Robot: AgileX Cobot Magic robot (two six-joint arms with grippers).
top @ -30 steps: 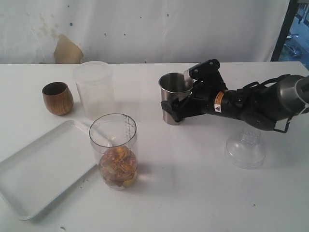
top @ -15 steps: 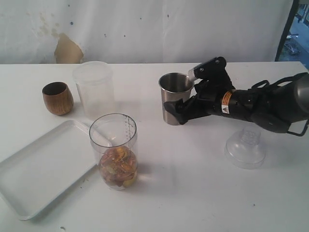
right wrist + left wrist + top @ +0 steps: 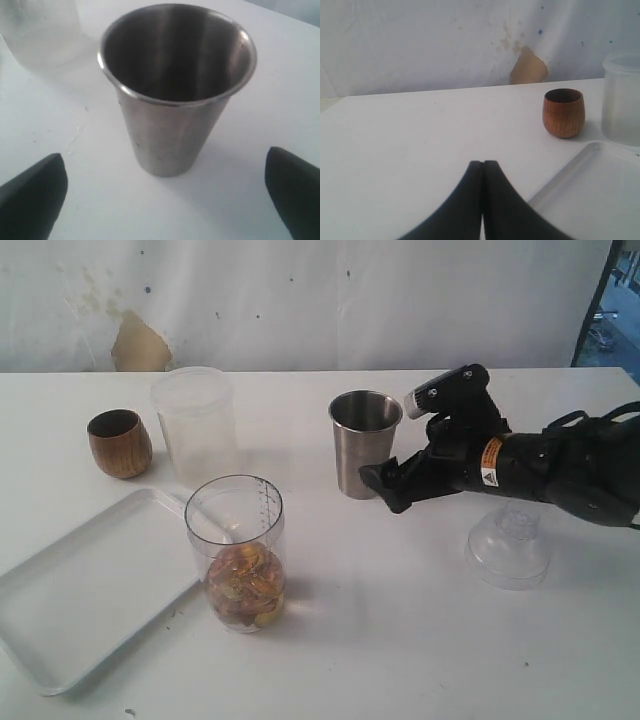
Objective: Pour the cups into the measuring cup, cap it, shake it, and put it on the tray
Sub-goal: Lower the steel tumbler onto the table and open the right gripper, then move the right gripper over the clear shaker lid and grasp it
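1. the right gripper (image 3: 392, 440) is spread wide and holds nothing. it faces the steel tumbler (image 3: 365, 443), which stands upright on the worktop (image 3: 400, 640) just beyond the fingertips, with a finger out to either side and neither touching it
2. in the right wrist view the tumbler's inside shows only bare steel, so its pour looks done
3. the left gripper (image 3: 482, 170) is pressed together and empty. it sits low over the worktop by the corner of the tray (image 3: 60, 640), pointing over bare worktop to the left of the wooden cup (image 3: 119, 443)
4. the measuring cup (image 3: 236, 550) stands upright and uncapped just beside the tray's near right edge. it has amber pieces in its bottom and sits well left of the tumbler
5. whether the wooden cup holds anything cannot be told, as its inside is dark
6. if capping is next, the clear domed lid (image 3: 508, 545) matters most. it rests on the worktop under the right forearm, behind the right gripper and not ahead of it
7. the right arm is much the nearer, but it would need to draw back and turn down to reach the lid
8. the frosted container (image 3: 195, 425) stands between the wooden cup and the tumbler and plays no part
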